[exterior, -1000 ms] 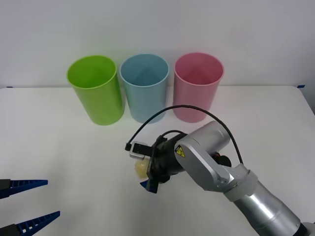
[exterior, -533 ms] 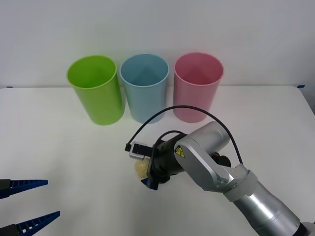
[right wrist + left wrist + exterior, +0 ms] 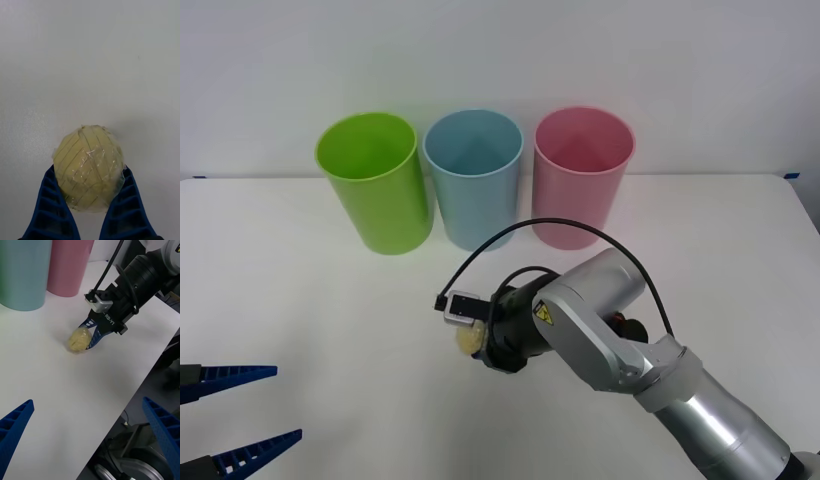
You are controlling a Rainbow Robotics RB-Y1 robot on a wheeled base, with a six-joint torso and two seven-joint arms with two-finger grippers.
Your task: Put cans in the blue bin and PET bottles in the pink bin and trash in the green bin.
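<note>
My right gripper (image 3: 473, 348) is positioned low over the flat white table (image 3: 300, 300), near the table's middle and in front of the row of bins. Its two blue ribbed fingers (image 3: 56, 210) are closed to a narrow gap around the trash (image 3: 88, 167), a small pale yellowish, wrinkly, roundish lump wrapped in slightly translucent film. In the right wrist view the fingers press against both lower flanks of the lump, and most of the lump projects beyond the fingertips. In the left wrist view the trash (image 3: 79, 339) sits at table level with its shadow directly beneath it; whether it touches the surface cannot be determined. A black cable loops from the right wrist housing over the arm. My left gripper (image 3: 235, 410) is parked at the near left edge of the table, its blue ribbed fingers spread wide apart and holding nothing. Three tall plastic cup-shaped bins with smooth tapering sides stand upright in a row at the far side of the table, against the white wall: the lime-green bin (image 3: 373, 181) on the left, the light-blue bin (image 3: 474, 176) in the middle, and the pink bin (image 3: 582, 174) on the right. Adjacent bins stand just beside each other. The trash is well apart from all three bins.
</note>
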